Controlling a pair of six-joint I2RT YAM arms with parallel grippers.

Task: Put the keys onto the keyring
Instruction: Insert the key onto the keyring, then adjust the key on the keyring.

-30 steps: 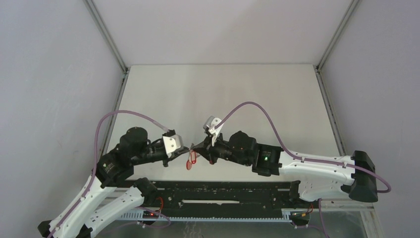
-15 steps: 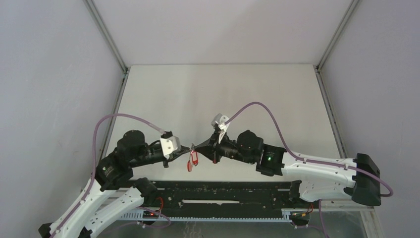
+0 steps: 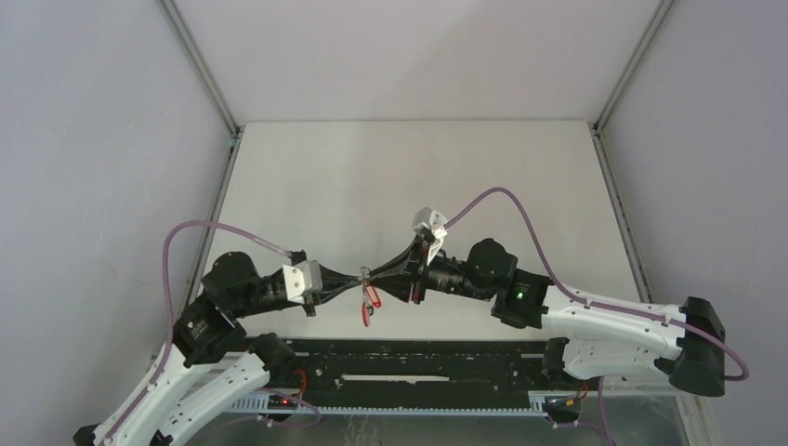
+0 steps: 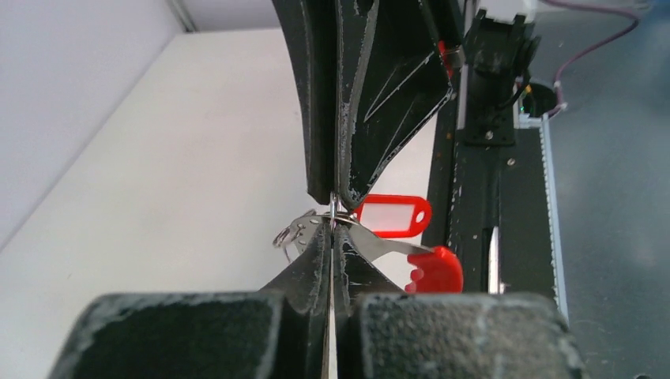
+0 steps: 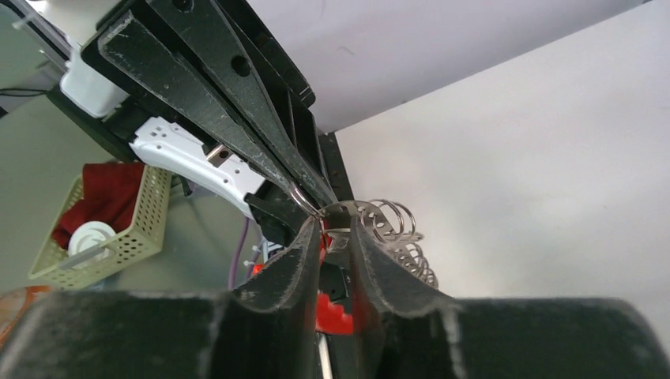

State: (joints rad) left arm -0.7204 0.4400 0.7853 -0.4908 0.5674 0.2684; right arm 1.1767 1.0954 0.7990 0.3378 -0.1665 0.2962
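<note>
My left gripper [image 3: 356, 276] and right gripper [image 3: 375, 275] meet tip to tip above the table's near edge. The left gripper [image 4: 333, 225] is shut on the thin wire keyring [image 4: 335, 208]. That keyring [image 5: 303, 200] shows as a small loop at its tips in the right wrist view. Silvery keys [image 4: 305, 231] fan out beside the tips, one with a red head [image 4: 433, 271]. A red tag [image 4: 393, 215] hangs below. My right gripper [image 5: 335, 225] stands slightly open, a bit of silvery metal in the gap. A coiled silvery chain [image 5: 400, 234] lies just beyond it.
The black base rail [image 3: 418, 367] runs along the near edge right under the hanging red tag [image 3: 370, 303]. Purple cables [image 3: 502, 200] arch over both arms. Off the table, a pale green basket [image 5: 103, 229] holds a red cloth.
The right gripper's jaws have parted from shut. Both arms stretched out flatter, their meeting point drifted a little right, and the red tag still hangs about as low beneath the tips.
</note>
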